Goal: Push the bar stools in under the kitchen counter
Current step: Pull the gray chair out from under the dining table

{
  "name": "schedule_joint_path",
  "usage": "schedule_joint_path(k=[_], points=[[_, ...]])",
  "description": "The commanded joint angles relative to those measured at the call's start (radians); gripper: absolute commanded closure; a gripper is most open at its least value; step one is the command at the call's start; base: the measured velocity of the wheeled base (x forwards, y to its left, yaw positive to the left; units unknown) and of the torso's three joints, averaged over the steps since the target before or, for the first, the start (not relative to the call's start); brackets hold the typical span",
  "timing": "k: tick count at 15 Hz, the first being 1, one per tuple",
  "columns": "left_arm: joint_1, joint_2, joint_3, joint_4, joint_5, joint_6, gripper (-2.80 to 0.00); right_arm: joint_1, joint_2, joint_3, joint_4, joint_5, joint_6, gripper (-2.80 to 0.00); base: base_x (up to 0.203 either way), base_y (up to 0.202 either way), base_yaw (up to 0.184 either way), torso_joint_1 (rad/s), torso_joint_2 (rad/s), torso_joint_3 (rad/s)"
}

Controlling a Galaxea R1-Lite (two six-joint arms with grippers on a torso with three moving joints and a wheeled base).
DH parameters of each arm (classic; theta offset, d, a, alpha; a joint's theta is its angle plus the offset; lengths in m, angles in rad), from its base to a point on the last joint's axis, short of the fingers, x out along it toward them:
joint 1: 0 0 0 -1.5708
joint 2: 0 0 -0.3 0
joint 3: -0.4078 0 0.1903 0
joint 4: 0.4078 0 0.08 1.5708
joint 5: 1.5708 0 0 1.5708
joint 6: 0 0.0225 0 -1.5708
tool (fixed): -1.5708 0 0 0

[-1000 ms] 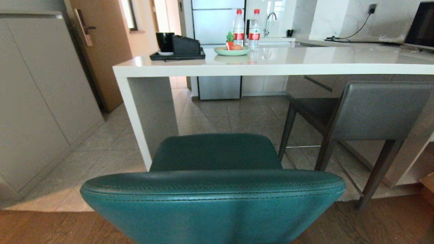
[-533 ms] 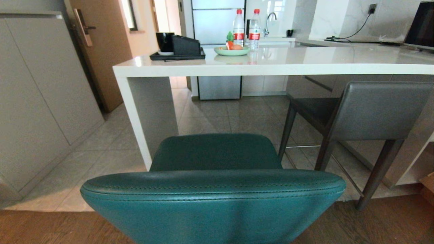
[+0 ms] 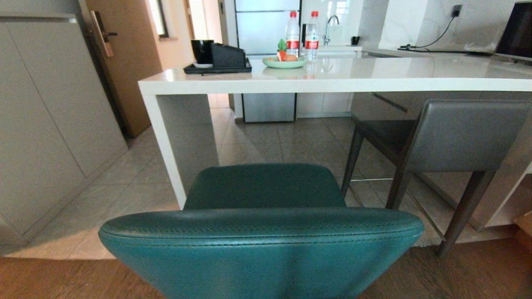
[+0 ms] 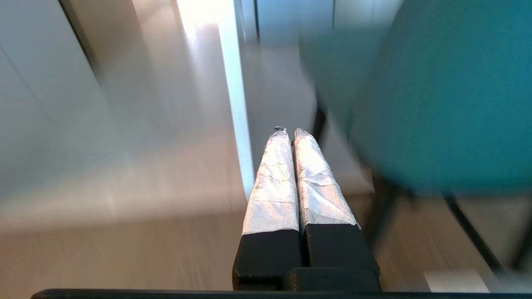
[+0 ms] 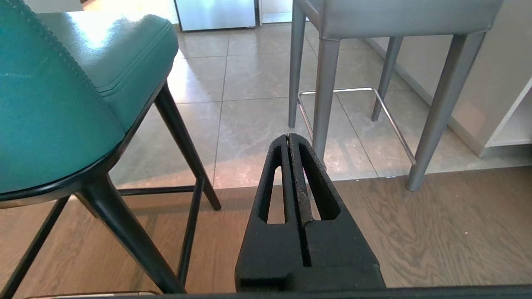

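In the head view we see the teal stool [image 3: 262, 232] filling the lower middle of the frame, its rounded back nearest us and its seat pointing toward the white worktop [image 3: 332, 77] that spans the upper half. The stool sits short of the worktop edge, beside the white end panel [image 3: 166, 137]. At right, the grey stool [image 3: 453, 137] stands with its seat partly under the slab. A black tray [image 3: 218, 68], a green plate [image 3: 284, 63] and two water bottles [image 3: 293, 35] rest on the worktop at upper middle. Neither arm shows here.

In the left wrist view we see the left gripper [image 4: 289, 132] at lower middle, its wrapped fingers [image 4: 274, 182] pressed together, holding nothing. The teal stool [image 4: 440, 99] blurs across the upper right.

In the right wrist view the right gripper [image 5: 288, 136] sits at lower middle, black fingers [image 5: 274, 182] closed and empty, above the wooden floor [image 5: 436, 232]. The teal stool [image 5: 62, 95] is at left, the grey stool [image 5: 395, 16] at upper right on tiles.
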Motion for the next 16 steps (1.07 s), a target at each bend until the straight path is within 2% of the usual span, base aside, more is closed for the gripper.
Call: schedule_joint_path(k=[1, 2, 3, 4, 5, 7, 16], points=[[0.0, -0.002, -0.017, 0.117, 0.005, 0.022, 0.0, 0.0, 0.0, 0.002, -0.002, 0.0, 0.001, 0.0, 0.0, 0.0, 0.0, 0.0, 0.0, 0.0], [0.0, -0.005, -0.01, 0.087, 0.041, 0.115, 0.0, 0.0, 0.0, 0.002, -0.002, 0.0, 0.001, 0.0, 0.0, 0.0, 0.0, 0.0, 0.0, 0.0], [0.001, -0.007, -0.007, 0.079, 0.083, 0.158, 0.0, 0.0, 0.0, 0.002, -0.002, 0.0, -0.001, 0.0, 0.0, 0.0, 0.0, 0.0, 0.0, 0.0], [0.0, -0.006, -0.005, 0.106, 0.048, 0.148, 0.0, 0.0, 0.0, 0.002, -0.002, 0.0, 0.001, 0.0, 0.0, 0.0, 0.0, 0.0, 0.0, 0.0], [-0.001, -0.008, -0.011, 0.147, 0.022, 0.107, 0.0, 0.0, 0.0, 0.002, -0.002, 0.0, 0.001, 0.0, 0.0, 0.0, 0.0, 0.0, 0.0, 0.0], [-0.001, -0.009, -0.012, 0.147, 0.056, 0.036, 0.0, 0.0, 0.0, 0.002, -0.002, 0.0, 0.002, 0.0, 0.0, 0.0, 0.0, 0.0, 0.0, 0.0], [-0.001, -0.009, -0.012, 0.147, 0.055, 0.037, 0.0, 0.0, 0.0, 0.002, -0.002, 0.0, 0.001, 0.0, 0.0, 0.0, 0.0, 0.0, 0.0, 0.0]])
